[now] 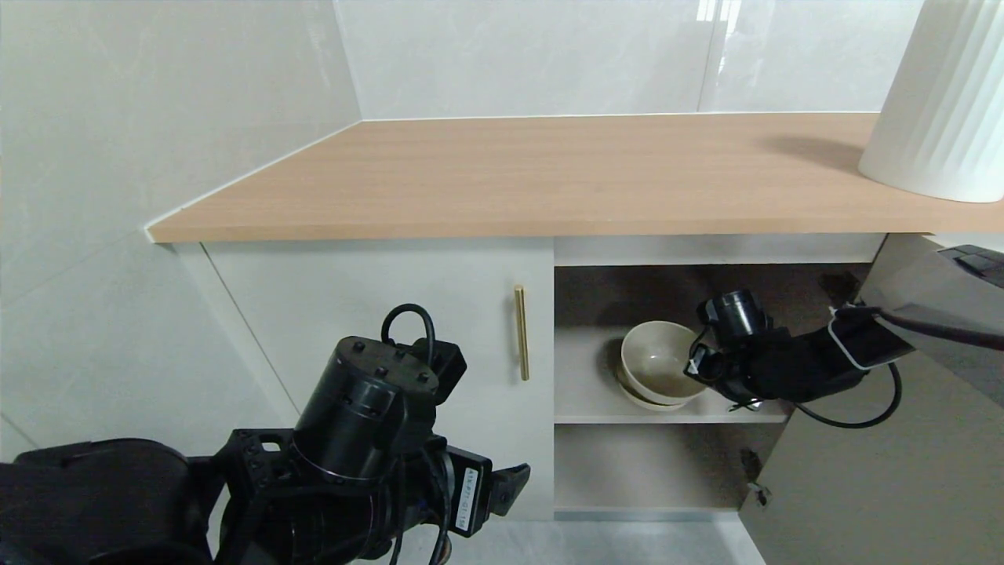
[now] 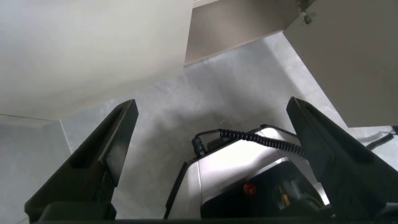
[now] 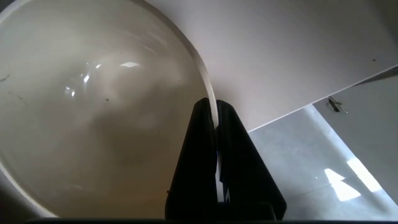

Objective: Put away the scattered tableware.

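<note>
A kitchen: wood countertop point(image 1: 549, 173), tiled wall point(image 1: 549, 55), cupboard point(image 1: 376, 329) holding a bowl point(image 1: 657, 362).

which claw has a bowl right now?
The right claw, shut on the rim of the cream bowl inside the cabinet; the left claw hangs open and empty.

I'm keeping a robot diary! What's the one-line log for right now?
bowl: tilted on upper shelf, over another dish | right hand: shut on bowl rim | left hand: open, low before closed door
</note>
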### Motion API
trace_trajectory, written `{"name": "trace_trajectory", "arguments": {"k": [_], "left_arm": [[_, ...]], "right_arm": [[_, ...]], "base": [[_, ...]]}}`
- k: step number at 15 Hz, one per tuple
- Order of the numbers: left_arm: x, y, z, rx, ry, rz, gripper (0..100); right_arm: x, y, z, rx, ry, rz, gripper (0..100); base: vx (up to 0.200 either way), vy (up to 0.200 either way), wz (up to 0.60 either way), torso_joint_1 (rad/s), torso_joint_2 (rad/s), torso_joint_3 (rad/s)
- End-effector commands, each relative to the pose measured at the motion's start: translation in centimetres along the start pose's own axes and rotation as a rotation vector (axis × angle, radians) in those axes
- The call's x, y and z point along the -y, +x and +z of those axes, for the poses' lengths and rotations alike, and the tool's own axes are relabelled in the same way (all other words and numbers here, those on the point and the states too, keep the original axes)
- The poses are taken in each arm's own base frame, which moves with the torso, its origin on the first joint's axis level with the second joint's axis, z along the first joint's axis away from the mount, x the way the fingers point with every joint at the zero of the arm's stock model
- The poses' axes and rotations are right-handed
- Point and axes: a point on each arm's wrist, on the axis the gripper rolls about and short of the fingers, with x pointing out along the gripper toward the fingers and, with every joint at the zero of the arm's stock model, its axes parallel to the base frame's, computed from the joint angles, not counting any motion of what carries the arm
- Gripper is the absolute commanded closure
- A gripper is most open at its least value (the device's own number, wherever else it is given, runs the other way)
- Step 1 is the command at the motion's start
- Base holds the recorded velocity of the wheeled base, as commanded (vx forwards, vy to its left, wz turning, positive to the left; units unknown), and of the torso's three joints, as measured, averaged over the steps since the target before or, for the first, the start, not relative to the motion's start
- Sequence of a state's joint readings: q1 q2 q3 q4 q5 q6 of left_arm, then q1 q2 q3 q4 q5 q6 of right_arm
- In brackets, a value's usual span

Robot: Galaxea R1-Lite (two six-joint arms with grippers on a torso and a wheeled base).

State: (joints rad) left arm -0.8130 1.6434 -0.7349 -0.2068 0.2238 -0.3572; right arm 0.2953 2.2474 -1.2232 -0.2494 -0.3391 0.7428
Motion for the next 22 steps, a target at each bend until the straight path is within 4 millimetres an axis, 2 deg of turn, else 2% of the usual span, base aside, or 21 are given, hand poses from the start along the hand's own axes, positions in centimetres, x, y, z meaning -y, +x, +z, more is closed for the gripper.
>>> {"name": "trace_trajectory", "arguments": {"k": [1, 11, 12, 16, 18, 19, 21, 22], "left_arm": [[0.0, 0.0, 0.0, -0.001, 0.0, 0.0, 0], [0.0, 0.0, 0.0, 0.001, -0.003, 0.001, 0], [0.0, 0.0, 0.0, 0.001, -0.001, 0.001, 0], [-0.1, 0.1, 0.0, 0.0, -0.004, 0.004, 0], [-0.5, 0.1, 0.2, 0.005, -0.016, 0.016, 0], [-0.9, -0.3, 0.5, 0.02, -0.028, 0.023, 0], [-1.9, -1.1, 0.5, 0.037, -0.056, 0.039, 0], [-2.6, -1.8, 0.6, 0.055, -0.079, 0.052, 0]], "right_arm": [[-0.1, 0.4, -0.2, -0.002, -0.001, -0.003, 100], [-0.8, 1.0, -0.1, 0.012, -0.003, 0.005, 100], [-0.7, 1.2, -0.2, 0.012, -0.003, -0.002, 0], [-0.9, 0.7, -0.1, 0.016, -0.002, 0.006, 0], [-1.2, -1.1, 0.2, 0.016, -0.009, 0.033, 0], [-1.5, -3.1, 0.5, 0.015, -0.017, 0.072, 0], [-2.3, -8.6, 0.9, -0.035, -0.045, 0.21, 0], [-2.3, -12.1, 1.6, -0.071, -0.068, 0.265, 0]], "base": [[0.0, 0.0, 0.0, 0.0, 0.0, 0.0], [0.0, 0.0, 0.0, 0.0, 0.0, 0.0], [0.0, 0.0, 0.0, 0.0, 0.0, 0.0], [0.0, 0.0, 0.0, 0.0, 0.0, 0.0], [0.0, 0.0, 0.0, 0.0, 0.0, 0.0], [0.0, 0.0, 0.0, 0.0, 0.0, 0.0], [0.0, 0.0, 0.0, 0.0, 0.0, 0.0], [0.0, 0.0, 0.0, 0.0, 0.0, 0.0]]}}
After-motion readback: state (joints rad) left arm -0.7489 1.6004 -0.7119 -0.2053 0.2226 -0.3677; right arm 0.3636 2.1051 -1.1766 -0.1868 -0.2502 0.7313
